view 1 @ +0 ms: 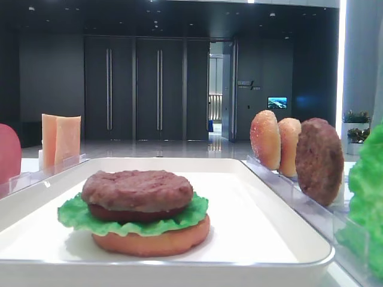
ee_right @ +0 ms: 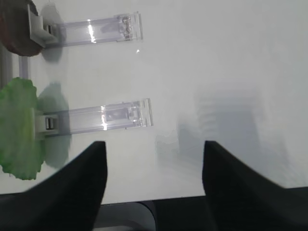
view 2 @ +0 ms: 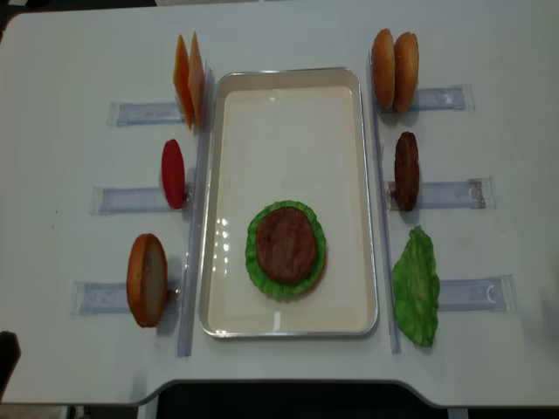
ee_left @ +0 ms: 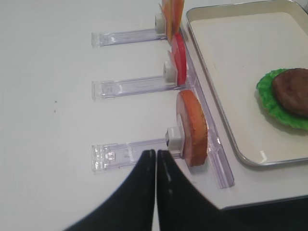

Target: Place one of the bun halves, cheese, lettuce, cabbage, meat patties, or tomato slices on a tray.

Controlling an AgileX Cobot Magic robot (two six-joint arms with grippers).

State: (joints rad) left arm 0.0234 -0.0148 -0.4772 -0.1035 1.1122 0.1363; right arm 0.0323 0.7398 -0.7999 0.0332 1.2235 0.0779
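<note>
White table: tray holds one stack (bun, lettuce, patty); right gripper part open, left gripper pinched closed.

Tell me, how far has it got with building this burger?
Done: on the tray sit a bun half, lettuce and a meat patty. In hand: nothing; the right end effector is open and empty, the left end effector shut on nothing. Left: cheese, tomato slice and other pieces stand in racks.

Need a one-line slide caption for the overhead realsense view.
Half-built burger, brown meat patty on green lettuce, sits on white rectangular tray.
</note>
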